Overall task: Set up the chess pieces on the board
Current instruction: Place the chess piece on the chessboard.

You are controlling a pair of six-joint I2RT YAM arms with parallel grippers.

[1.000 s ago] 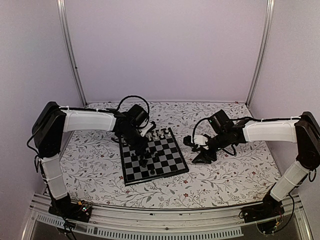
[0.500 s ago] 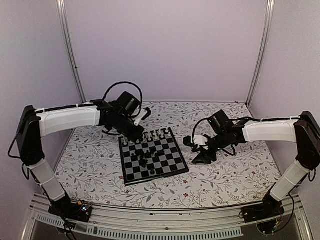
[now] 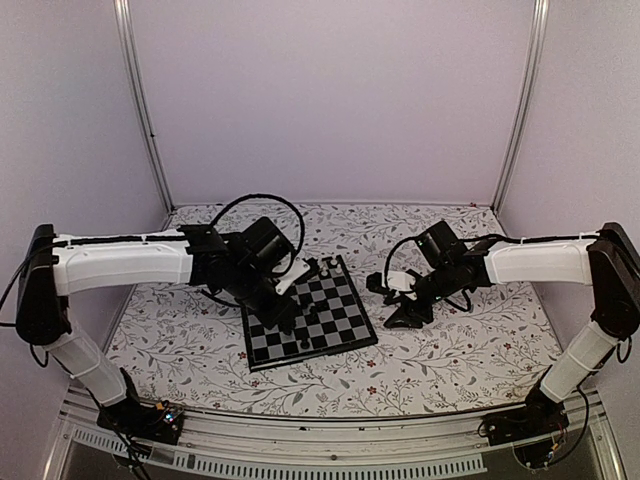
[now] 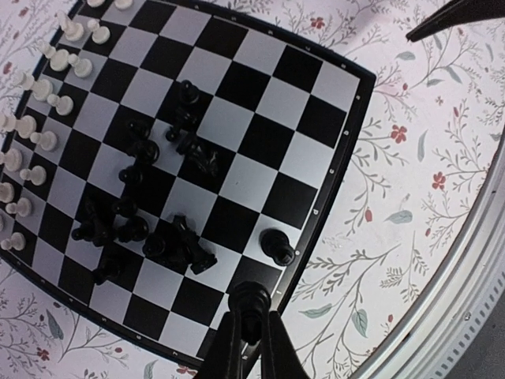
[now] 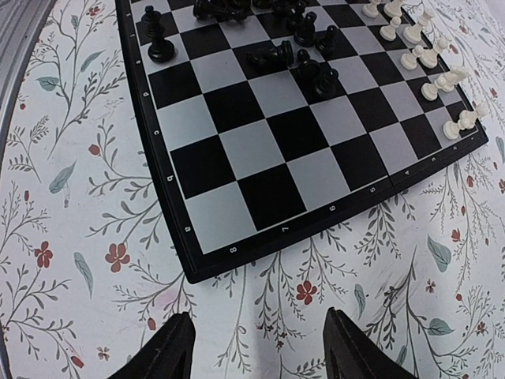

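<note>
**Board.** The board (image 3: 345, 325) lies flat on the floral tabletop (image 3: 450, 370), left of centre and turned slightly askew to the table edges.

**Pieces.** The white chess pieces (image 4: 31, 118) stand upright in two rows along the far edge of the board. In the top view the left arm hides the left end of those rows. The black chess pieces (image 4: 150, 205) are not in rows. They sit in a loose cluster on the middle squares, towards the left half of the board. Several stand and touch one another, and at least one lies on its side. A single black pawn (image 4: 276, 246) stands upright, apart from the cluster, on a square in the row nearest the near edge.

**Left gripper.** The left gripper (image 4: 250, 304) hangs over the board, just left of the lone pawn. Its fingers are drawn tightly together. A small dark rounded shape shows at the tips, and it cannot be determined whether this is a held piece or part of the fingers.

**Right gripper.** The right gripper (image 5: 259, 316) is low over the tabletop, just beside the right edge of the board and clear of it. Its fingers are spread wide with nothing between them. The tabletop pattern is visible in the gap.
</note>
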